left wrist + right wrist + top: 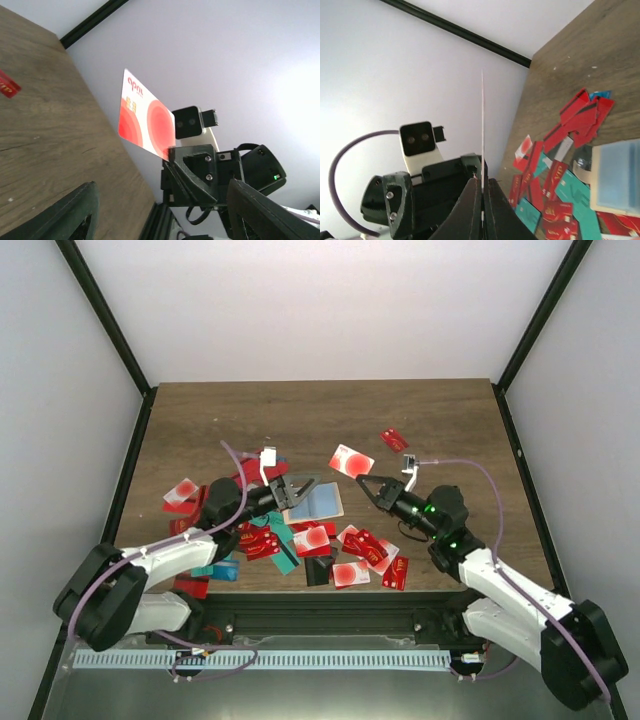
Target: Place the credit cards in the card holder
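Top view: right end effector [366,480] pinched shut on a white-and-red card [351,461], raised off the desk [300,410]. Left end effector [297,489] wide open, empty, facing it. Holder [318,502] lies open, blue side up, between the two, just nearer; loose cards [362,548] around it

Left wrist: card gripped by one corner, ahead of the open fingers [75,215]

Right wrist: card edge-on in the pinch, holder low right

Step, I'd judge: handing the card to the left end effector. Next: close the left on it and let go with the right

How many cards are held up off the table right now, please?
1: a white-and-red card clamped in the jaws of the right gripper, above the table. The left gripper is open and empty; none seems hidden.
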